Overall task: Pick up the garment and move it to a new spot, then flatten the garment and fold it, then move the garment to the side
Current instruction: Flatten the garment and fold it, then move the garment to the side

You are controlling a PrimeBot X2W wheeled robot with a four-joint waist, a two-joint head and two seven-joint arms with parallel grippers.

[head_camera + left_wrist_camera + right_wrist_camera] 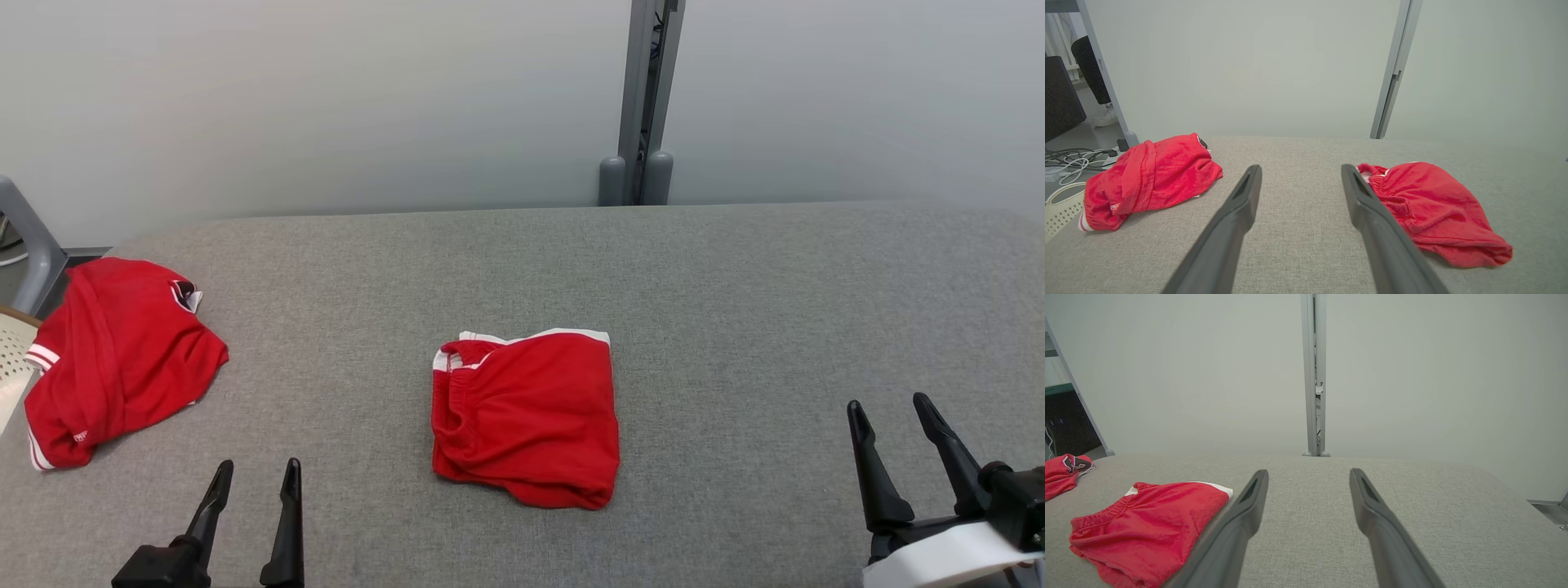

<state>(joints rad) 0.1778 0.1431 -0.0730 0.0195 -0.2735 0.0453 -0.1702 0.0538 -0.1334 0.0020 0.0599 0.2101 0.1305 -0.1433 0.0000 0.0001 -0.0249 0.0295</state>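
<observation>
My left gripper (258, 465) and right gripper (887, 403) hang empty, fingers spread, and between them on the grey table (735, 286) lie the red shorts (526, 416), folded, white-trimmed, slightly rumpled.

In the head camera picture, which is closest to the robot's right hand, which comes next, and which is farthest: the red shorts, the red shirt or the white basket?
From the right hand:
1. red shorts, in the middle of the table.
2. red shirt, at the table's left end.
3. white basket, past the left edge, beyond the shirt.
</observation>
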